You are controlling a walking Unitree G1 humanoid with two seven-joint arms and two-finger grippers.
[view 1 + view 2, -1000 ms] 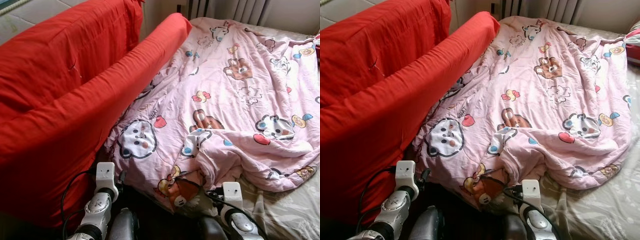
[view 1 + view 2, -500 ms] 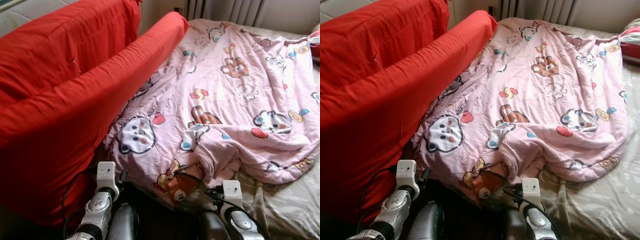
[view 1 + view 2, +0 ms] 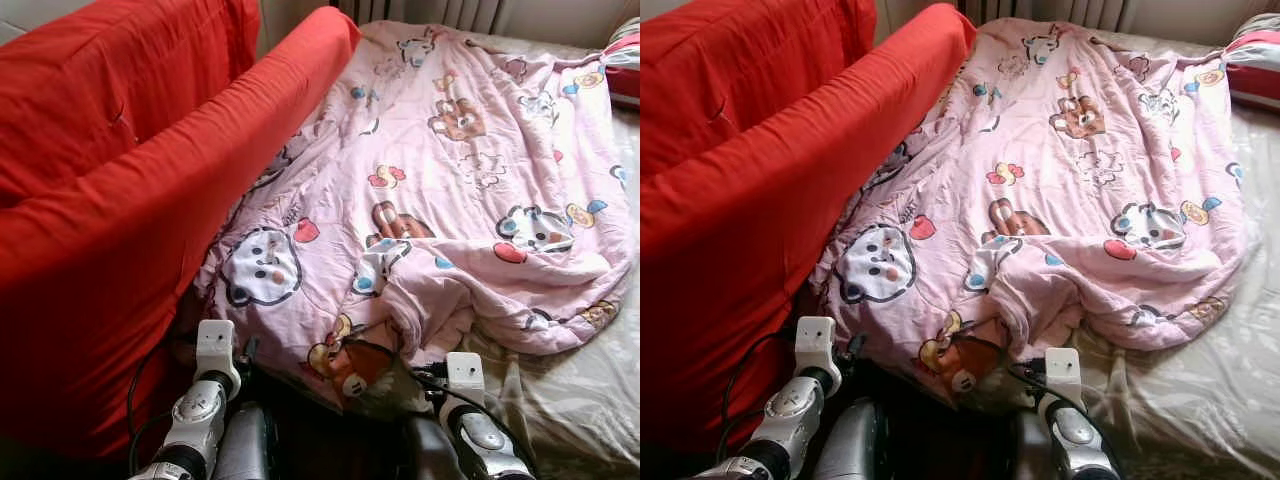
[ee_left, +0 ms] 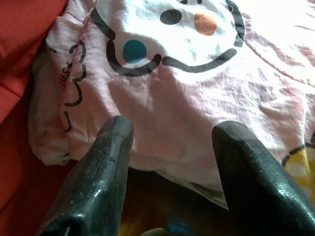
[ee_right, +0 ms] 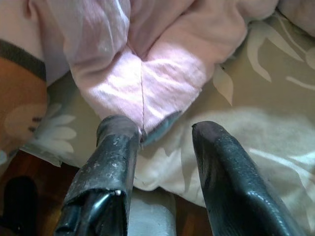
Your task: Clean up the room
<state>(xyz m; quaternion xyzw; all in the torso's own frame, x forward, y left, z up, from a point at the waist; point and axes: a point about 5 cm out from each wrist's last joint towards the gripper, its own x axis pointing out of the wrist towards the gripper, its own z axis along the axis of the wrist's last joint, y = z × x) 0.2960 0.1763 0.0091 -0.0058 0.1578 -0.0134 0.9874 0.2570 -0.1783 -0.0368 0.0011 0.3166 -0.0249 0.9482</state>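
The camera has tipped slightly downward; nothing on the bed has shifted. A pink cartoon blanket lies rumpled across the bed sheet, beside a red sofa. Left gripper and right gripper hover at its near edge, jaws wide apart, holding nothing.
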